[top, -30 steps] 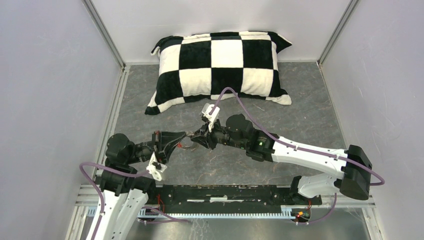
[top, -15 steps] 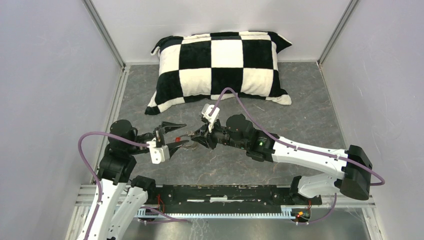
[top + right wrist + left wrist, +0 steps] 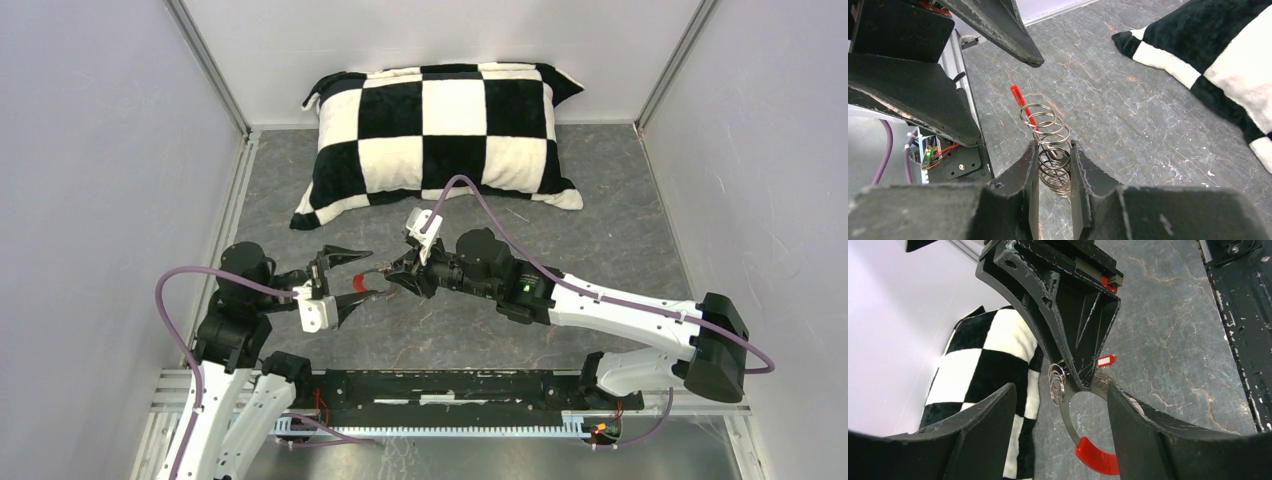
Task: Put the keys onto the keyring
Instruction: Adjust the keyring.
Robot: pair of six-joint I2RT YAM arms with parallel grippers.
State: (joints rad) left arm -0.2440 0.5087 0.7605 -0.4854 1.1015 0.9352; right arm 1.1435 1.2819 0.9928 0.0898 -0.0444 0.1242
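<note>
Clamped right gripper (image 3: pixel 1054 148) holds keyring (image 3: pixel 1045 120); left gripper (image 3: pixel 350 276) gapes, empty

Right jaws pinch the silvery coil, which sticks out toward 9 o'clock in the top view. Its red section (image 3: pixel 1093 460) sits between the left jaws, spread wide; contact unclear. Keys can't be made out for sure. Judgement: the left gripper has to close on the held keyring first. Keep the right grip steady, meet the free wire end square-on, and close slowly so the springy loop doesn't twist.

No lettering, number, brand or sign can be read in any view. The white face of the red-framed key tag (image 3: pixel 1104 360), seen from the left wrist, is too small to make out.
</note>
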